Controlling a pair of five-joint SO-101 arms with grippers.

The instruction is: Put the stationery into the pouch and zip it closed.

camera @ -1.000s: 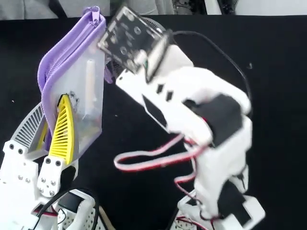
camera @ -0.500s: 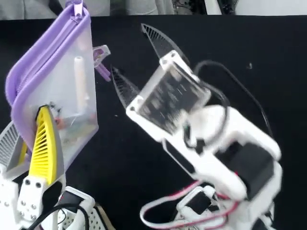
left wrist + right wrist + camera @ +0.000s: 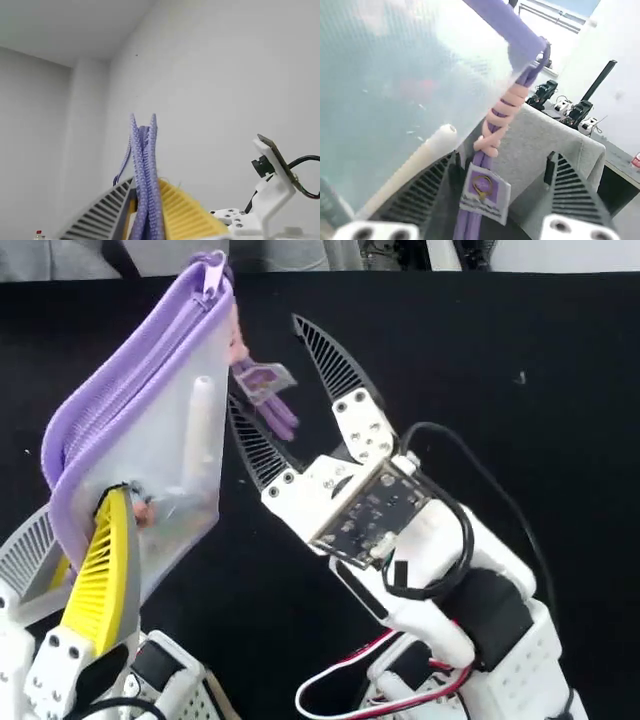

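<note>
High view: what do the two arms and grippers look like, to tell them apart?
The left arm is white, with screws; the left gripper has one yellow ribbed finger, one grey. The right arm is white, carrying a bare circuit board, a black cable and red-and-white wires; the right gripper has black ribbed fingers.

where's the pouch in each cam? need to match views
High view: pouch at upper left, tilted, lifted off the table.
Left wrist view: lower centre, seen edge-on.
Right wrist view: its clear wall spans the upper left.
Shared landmark: purple zipper band.
</note>
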